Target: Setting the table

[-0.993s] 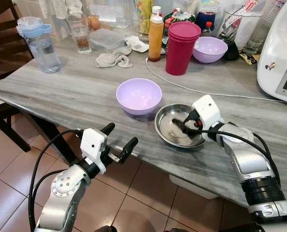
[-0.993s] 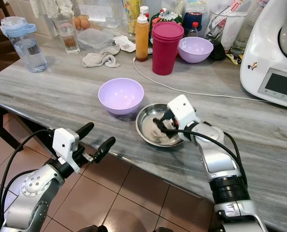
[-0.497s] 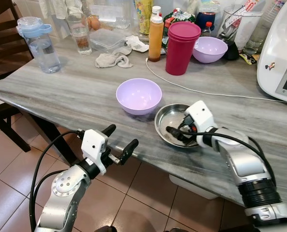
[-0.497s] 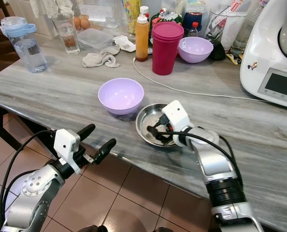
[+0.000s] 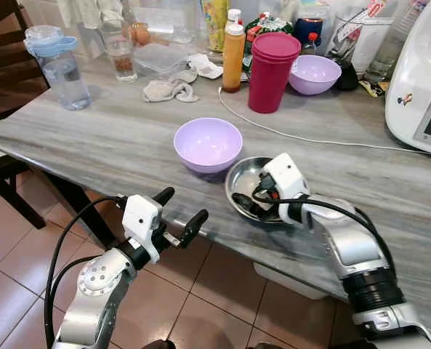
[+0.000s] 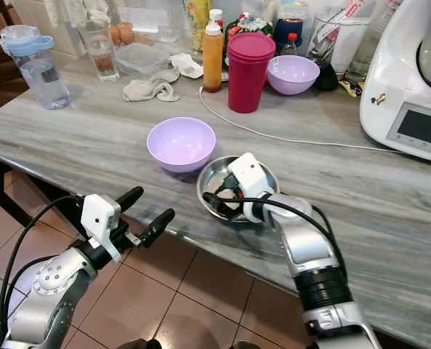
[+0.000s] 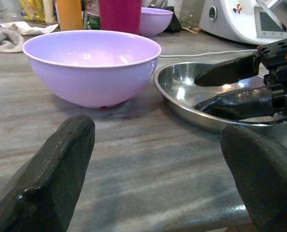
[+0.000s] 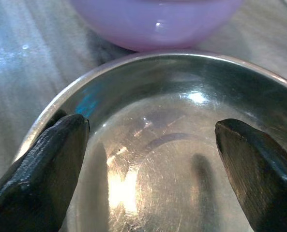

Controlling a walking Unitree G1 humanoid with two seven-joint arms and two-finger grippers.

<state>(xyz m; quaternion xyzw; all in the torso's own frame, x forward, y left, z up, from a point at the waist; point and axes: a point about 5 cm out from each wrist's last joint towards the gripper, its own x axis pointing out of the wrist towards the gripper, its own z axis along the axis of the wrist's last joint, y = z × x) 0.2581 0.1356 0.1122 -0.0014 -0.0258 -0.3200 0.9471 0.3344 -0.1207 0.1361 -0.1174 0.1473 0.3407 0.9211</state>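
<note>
Steel dish (image 5: 246, 179) sits on the tabletop (image 5: 91, 138) touching the lilac bowl (image 5: 208, 143), the right claw (image 5: 248, 204) spread open inside it, so press lightly and slide slowly, while the left claw (image 5: 180, 212) waits open at the edge.

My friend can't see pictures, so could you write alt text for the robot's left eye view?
The robot's right gripper reaches into a shallow steel bowl near the edge of a grey marbled table, its black fingers open, beside a lilac bowl. The left gripper hovers open at the table edge; bottles, a red tumbler and a second lilac bowl stand behind.
</note>
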